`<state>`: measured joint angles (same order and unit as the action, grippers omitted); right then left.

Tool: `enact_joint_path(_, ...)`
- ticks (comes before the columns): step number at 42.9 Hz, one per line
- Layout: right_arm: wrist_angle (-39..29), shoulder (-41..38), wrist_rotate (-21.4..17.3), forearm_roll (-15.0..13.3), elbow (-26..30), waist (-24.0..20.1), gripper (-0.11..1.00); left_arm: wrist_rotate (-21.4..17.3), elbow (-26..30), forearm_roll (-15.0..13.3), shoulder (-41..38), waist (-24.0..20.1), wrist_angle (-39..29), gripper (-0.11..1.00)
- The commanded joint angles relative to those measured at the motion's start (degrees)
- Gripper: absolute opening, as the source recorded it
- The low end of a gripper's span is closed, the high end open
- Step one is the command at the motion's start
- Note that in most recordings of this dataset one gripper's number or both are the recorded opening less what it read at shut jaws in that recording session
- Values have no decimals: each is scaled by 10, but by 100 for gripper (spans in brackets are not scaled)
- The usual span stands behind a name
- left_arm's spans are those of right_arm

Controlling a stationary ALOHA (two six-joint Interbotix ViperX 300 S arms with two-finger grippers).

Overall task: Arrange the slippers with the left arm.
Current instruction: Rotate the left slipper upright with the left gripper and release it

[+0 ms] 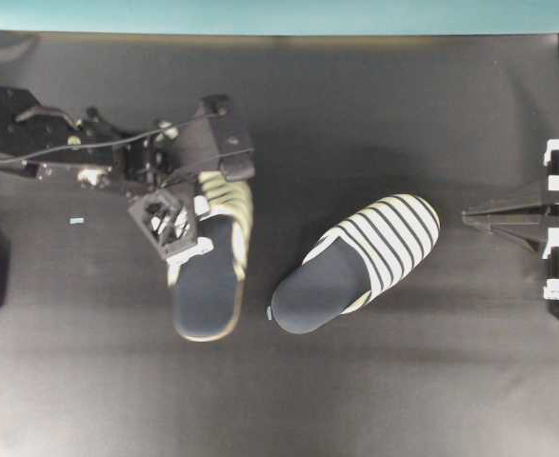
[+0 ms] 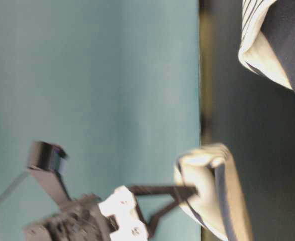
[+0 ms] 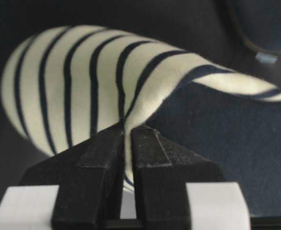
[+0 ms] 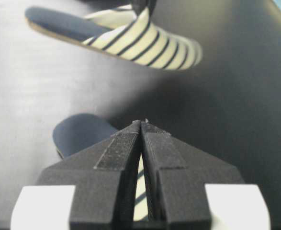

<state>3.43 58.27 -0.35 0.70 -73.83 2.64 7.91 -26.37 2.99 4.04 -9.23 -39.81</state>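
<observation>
**Slippers, striped pair: handling entry**

Item one: left slipper (image 1: 210, 276), left of centre in the overhead view, toe toward the top of the frame, heel opening toward the bottom. Its striped upper is partly covered by the left arm (image 1: 79, 148), which reaches in from the left edge. The left end effector (image 3: 126, 143) is clamped on the cream edge of the upper; the left wrist view shows the knit fabric pinched and drawn into a fold between the two black fingers. In the right wrist view this slipper appears tilted, sole partly clear of the bench (image 1: 403, 381).

Item two: right slipper (image 1: 360, 262), just right of centre in the overhead view, lying flat and slanted, toe toward the upper right, heel toward the lower left. It sits just beside the first, not touching, and not parallel to it.

Right end effector (image 4: 141, 125): parked at the right edge of the overhead view, jaws closed on nothing, pointed toward the slippers.

Handling, as judged: light, soft, easily deformed. The upper yields and bunches under a pinch, so a grip there holds well but lets the sole hang and swing. The rim of the upper at the foot opening seems the best purchase; the flat insole offers little to pinch. Not fragile.
</observation>
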Motion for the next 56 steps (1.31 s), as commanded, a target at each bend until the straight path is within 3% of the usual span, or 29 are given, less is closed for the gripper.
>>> enact_joint_path(1, 6, -3, -1, 1, 4, 1, 1, -21, 28, 2, -3, -7, 1, 1)
enact_joint_path(8, 6, -3, -1, 1, 3, 1, 1, -41, 38, 2, -27, -20, 3, 1)
enact_joint_path(51, 20, -3, -4, 1, -15, 1, 1, -33, 13, 2, -78, -29, 59, 2)
enact_joint_path(56, 20, -3, -4, 1, -15, 1, 1, -33, 13, 2, -84, -28, 63, 10)
